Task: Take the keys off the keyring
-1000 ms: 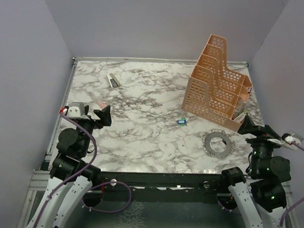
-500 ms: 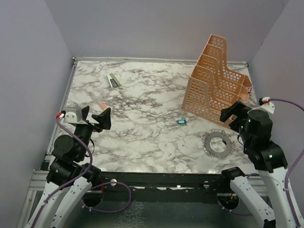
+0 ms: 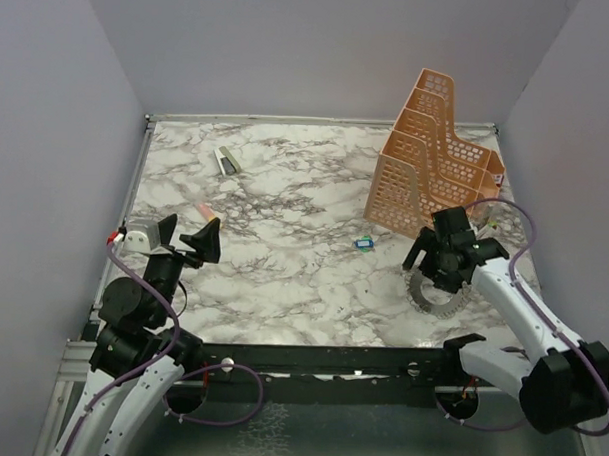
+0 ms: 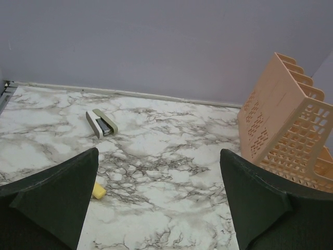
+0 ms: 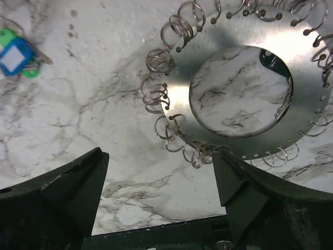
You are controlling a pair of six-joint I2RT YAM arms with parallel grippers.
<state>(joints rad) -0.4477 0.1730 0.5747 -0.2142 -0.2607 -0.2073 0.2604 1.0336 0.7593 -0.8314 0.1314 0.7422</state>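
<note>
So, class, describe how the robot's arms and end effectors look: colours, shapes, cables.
The left arm and right arm have white curved links with chunky black joints; a purple cable trails from each. The left end effector and right end effector each have two dark, wedge-shaped fingers.

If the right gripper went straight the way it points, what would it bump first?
Most likely the keyring, at its rim of little wire loops, ahead of the open jaws of the right gripper. Depth is unclear, so the table beside it might come first.
</note>
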